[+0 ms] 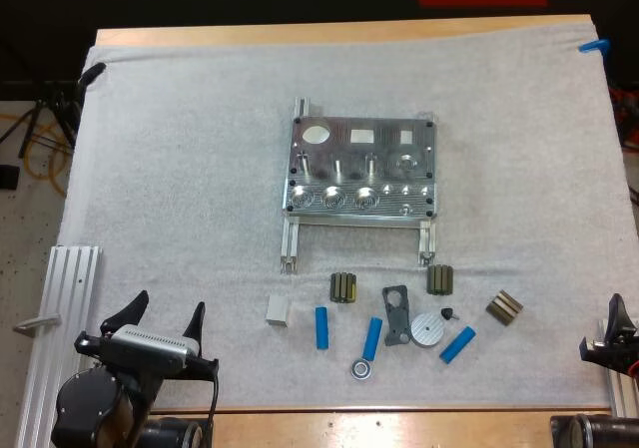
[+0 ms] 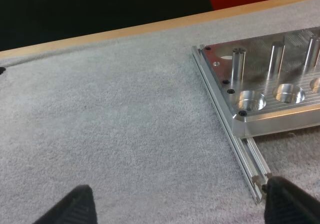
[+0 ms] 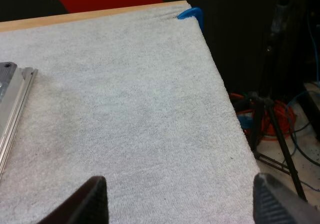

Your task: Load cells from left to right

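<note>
Dark blocks (image 1: 343,287) between fixture (image 1: 361,167) and blue cylinders (image 1: 321,327)

No legible writing, label, brand, number or sign in any view. Faces of the metal fixture (image 1: 361,167): bare machined metal, no readable marking. The blue cylinders (image 1: 321,327): plain. The small dark parts (image 1: 343,287): too small to tell any marking. The white mat (image 1: 180,169): unmarked.

Left end effector (image 1: 168,308) high, jaws apart, right end effector (image 3: 187,204) high, jaws apart
</note>
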Available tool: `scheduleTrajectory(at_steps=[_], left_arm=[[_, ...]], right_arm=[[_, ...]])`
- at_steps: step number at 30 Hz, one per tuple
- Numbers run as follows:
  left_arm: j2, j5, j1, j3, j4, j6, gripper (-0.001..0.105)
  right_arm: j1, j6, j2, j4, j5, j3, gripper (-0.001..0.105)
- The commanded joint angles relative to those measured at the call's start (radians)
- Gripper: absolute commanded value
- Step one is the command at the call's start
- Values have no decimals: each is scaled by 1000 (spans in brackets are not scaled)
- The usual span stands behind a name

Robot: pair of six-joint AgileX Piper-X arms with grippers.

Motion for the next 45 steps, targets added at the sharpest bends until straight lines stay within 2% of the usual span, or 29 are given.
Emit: scheduleTrajectory(at_steps=[1, 8, 11, 13, 19, 23, 28, 32, 34, 37, 41, 45], left_arm=[[-138, 0, 1, -2, -11, -11, 68], [-138, 0, 1, -2, -11, -11, 68], [-135, 26, 1, -8, -11, -11, 68], [-112, 61, 1, -32, -11, -11, 68], [-1, 92, -27, -128, -11, -11, 68], [89, 126, -65, -186, -9, 9, 68], [232, 156, -163, -287, 34, 92, 68], [325, 162, -239, -349, 69, 94, 68], [386, 201, -287, -380, 97, 94, 68], [461, 247, -350, -405, 118, 94, 68], [532, 246, -440, -404, 133, 92, 68], [625, 238, -530, -404, 140, 7, 68]], right_arm=[[-6, -2, -38, -9, -3, 3, 61], [-6, -2, -38, -9, -3, 3, 61], [-6, -9, -32, -9, -6, 3, 61], [-6, -11, -18, -4, -6, -11, 61], [-6, -11, 71, 12, -10, -109, 61], [-6, -13, 144, 46, -84, -182, 61], [-6, -13, 258, 103, -275, -284, 61], [-2, -13, 330, 133, -386, -332, 61], [-3, -8, 374, 135, -462, -355, 61], [-3, -3, 420, 135, -509, -375, 61], [-3, -4, 468, 124, -538, -389, 61], [-3, -4, 516, 98, -538, -416, 61]])
